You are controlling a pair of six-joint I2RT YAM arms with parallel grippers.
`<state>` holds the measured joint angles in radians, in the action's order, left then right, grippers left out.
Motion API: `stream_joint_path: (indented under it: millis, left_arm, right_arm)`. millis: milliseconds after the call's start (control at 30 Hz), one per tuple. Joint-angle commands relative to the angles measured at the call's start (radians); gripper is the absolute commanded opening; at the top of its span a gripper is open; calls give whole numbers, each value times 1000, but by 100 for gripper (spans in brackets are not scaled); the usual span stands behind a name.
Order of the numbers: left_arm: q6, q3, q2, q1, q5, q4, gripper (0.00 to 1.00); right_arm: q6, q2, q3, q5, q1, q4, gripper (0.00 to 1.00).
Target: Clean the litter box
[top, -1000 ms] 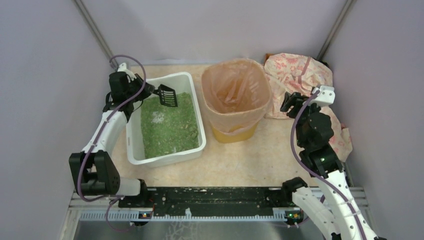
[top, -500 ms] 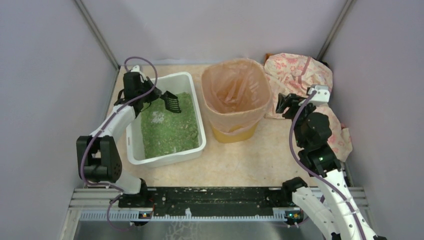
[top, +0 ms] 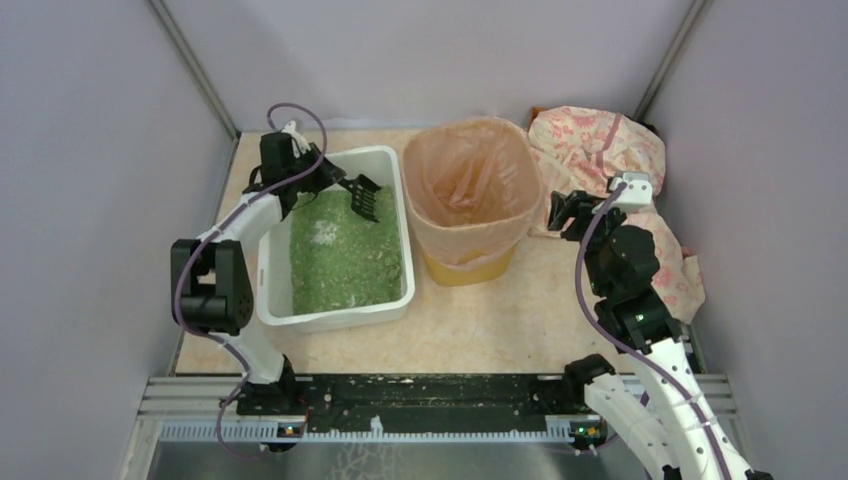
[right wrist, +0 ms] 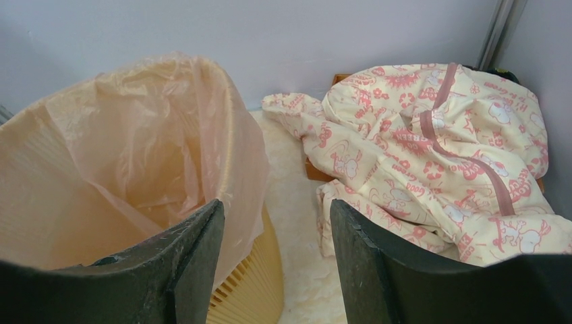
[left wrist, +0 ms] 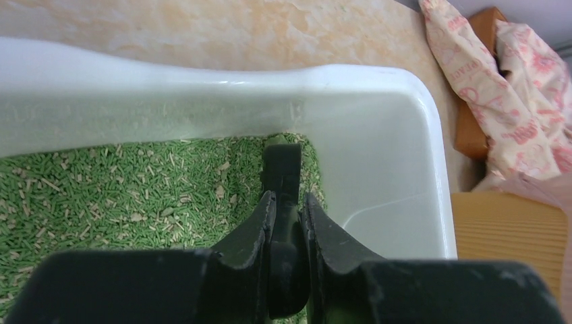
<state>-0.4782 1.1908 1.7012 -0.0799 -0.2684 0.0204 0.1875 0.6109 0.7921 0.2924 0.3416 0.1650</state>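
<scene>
No word, number or brand can be read in any view. The cream cloth with pink cartoon prints (right wrist: 432,142), lying at the far right beside the yellow ribbed bin lined with an orange plastic bag (right wrist: 249,290), carries small pink marks among its figures, which are letters, though no whole word is clear.

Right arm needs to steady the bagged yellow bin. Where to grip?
Probably the bag-covered rim of the yellow ribbed bin nearest the open right gripper, from above: thin upright wall, open top, so fingers can straddle it, one inside, one outside.
</scene>
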Motion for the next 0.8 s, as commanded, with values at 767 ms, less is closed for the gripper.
stream_joint_path:
  millis: [767]
  left_arm:
    - [-472, -253, 73, 184, -649, 451, 0]
  right_arm:
    - [20, -7, -11, -22, -4, -29, 59]
